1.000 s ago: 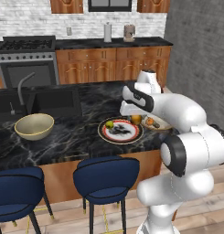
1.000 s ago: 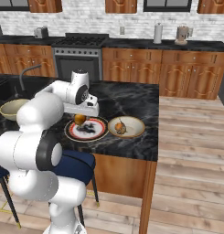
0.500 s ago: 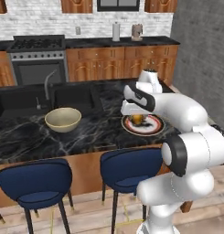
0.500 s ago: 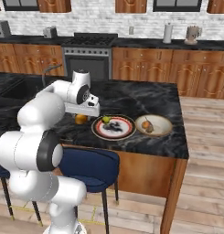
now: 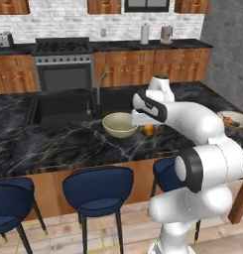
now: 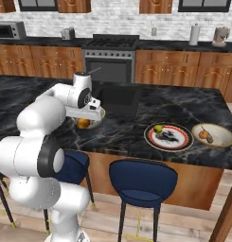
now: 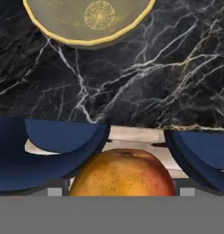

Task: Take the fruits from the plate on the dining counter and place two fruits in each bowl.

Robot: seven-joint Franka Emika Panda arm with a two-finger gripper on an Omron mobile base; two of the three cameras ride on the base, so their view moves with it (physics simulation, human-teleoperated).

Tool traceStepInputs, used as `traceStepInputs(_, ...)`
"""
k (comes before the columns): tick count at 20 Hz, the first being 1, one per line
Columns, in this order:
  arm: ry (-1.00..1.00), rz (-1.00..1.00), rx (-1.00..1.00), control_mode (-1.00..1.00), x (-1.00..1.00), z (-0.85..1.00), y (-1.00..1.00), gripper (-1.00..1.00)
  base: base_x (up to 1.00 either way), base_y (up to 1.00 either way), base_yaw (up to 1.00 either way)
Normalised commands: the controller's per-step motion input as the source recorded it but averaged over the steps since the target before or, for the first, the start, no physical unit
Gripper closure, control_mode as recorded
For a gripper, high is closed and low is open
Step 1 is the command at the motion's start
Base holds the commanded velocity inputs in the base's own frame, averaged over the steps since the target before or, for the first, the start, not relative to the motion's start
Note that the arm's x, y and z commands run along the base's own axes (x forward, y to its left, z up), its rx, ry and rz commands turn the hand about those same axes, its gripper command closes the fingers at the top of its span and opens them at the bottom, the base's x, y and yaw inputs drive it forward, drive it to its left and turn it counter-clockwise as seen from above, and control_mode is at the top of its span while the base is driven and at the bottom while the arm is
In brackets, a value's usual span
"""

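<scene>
1. The gripper [image 6: 84,122] holds a round orange fruit [image 7: 122,172], seen close between the jaws in the hand view. The jaws are narrowed onto it. The fingertips themselves are hidden by the fruit.

2. The held fruit [image 5: 149,129] hangs just beside the deep cream bowl [image 5: 120,124], on the side toward the counter's front edge. It is not yet over the bowl's opening. The hand view shows that bowl [image 7: 88,20] empty.

3. The plate [image 6: 168,136] sits toward the right end of the dining counter [image 6: 136,118], near its front edge, with a yellow-green fruit [image 6: 158,128] on it. The shallow bowl [image 6: 213,135] lies just beside the plate, nearer the right end. It holds an orange fruit and a brownish one.

4. Risk: a release at this position would likely drop the fruit on the marble. A round fruit could then roll off the front edge onto the blue stools [image 5: 97,186] below.

5. Risk: a low sideways approach could strike the bowl's rim and push the bowl toward the sink [image 5: 63,105] behind it.

6. Risk: only one fruit is visible on the plate. No others remain there.

7. Surface: polished black marble with white veining, hard and probably slick, on a brown wooden base.

8. Room: a stove [image 6: 109,56], wooden cabinets and a white brick wall stand behind the counter.
</scene>
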Motion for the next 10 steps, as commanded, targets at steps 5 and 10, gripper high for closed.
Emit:
traceStepInputs(5, 0.00, 0.00, 0.00, 1.00, 0.00, 0.00, 0.00, 1.00, 0.44, 0.20, 0.00)
traceStepInputs(10, 0.00, 0.00, 0.00, 1.00, 0.00, 0.00, 0.00, 1.00, 0.52, 0.16, 0.00)
